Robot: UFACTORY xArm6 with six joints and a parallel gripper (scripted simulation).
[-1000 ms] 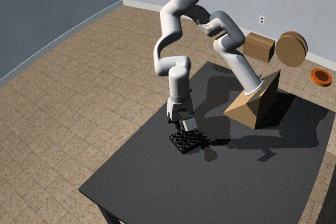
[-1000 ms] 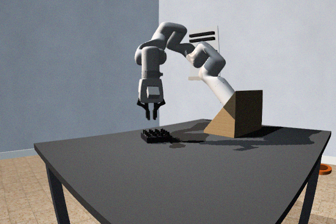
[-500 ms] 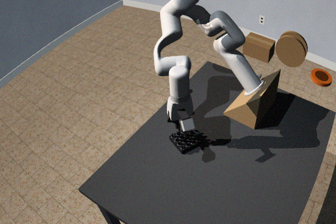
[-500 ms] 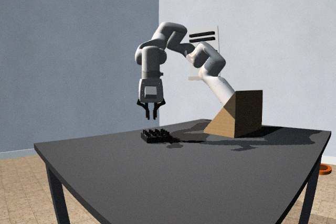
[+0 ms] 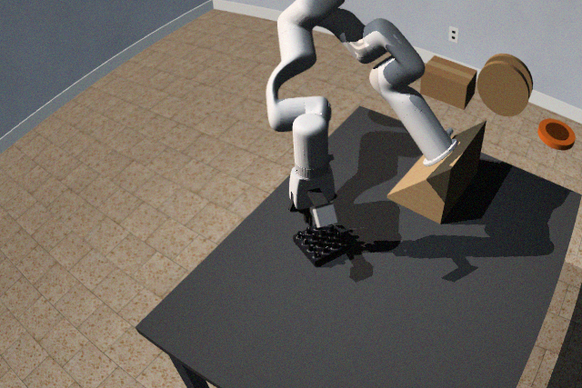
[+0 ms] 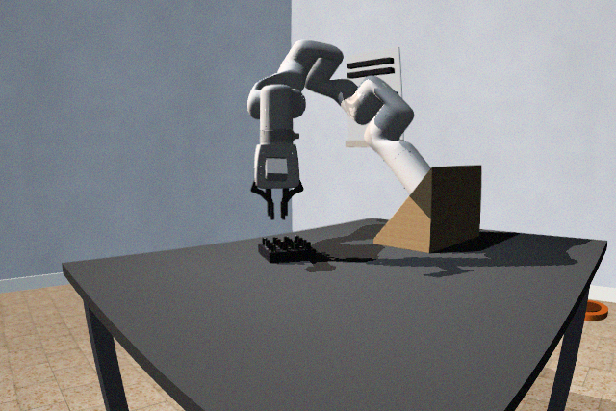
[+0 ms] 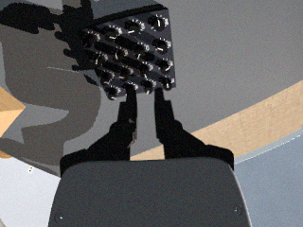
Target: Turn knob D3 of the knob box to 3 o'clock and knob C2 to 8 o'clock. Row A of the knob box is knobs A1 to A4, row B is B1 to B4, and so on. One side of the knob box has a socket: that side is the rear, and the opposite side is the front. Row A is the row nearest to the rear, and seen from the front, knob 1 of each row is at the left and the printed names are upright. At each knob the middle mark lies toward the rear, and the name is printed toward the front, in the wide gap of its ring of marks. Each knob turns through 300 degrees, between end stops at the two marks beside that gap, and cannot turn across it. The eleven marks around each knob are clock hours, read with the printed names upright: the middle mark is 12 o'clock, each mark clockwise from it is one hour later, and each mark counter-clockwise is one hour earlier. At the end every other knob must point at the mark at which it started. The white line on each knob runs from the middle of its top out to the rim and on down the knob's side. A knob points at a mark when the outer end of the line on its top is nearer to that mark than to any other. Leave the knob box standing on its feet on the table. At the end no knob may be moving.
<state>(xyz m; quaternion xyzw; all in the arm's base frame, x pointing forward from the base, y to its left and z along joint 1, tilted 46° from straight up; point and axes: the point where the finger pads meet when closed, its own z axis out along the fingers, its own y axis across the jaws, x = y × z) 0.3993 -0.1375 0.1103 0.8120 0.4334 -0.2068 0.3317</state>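
- Directly below the gripper [image 6: 276,216], with open air between, the knob box [image 6: 287,249] is seen standing on the dark table [image 6: 347,326]; nothing is touched by the fingers.
- To the left of the gripper in the exterior view, a broad stretch of table top runs out to the near-left edge, and open space lies above it.
- In the top view the knob box [image 5: 323,243] is found close to the table's [image 5: 291,327] left edge, with tiled floor [image 5: 117,139] beyond that edge.
- To the right of the gripper, well apart from it, a tan wedge-shaped block [image 6: 437,210] carries the arm's foot; dark shadow lies on the table between the block and the knob box.
- The gripper's fingers are held narrowly apart and nothing is grasped between them; a slim gap is shown in the exterior and wrist views.
- The height of the fingertips above the box is shown plainly only by the exterior view; in the top view the gripper [image 5: 310,214] is largely hidden by the wrist and a grey housing [image 5: 324,215].
- Only in the wrist view are the knobs made out as a grid of dark round caps on the knob box [image 7: 135,47], which lies just beyond the two fingers, slightly rotated; the white lines and printed names are too small to read.
- Only in the top view are a cardboard box [image 5: 447,81] and a round wooden disc [image 5: 504,84] shown, and in the exterior view too an orange ring [image 5: 556,133], far to the right beyond the table.
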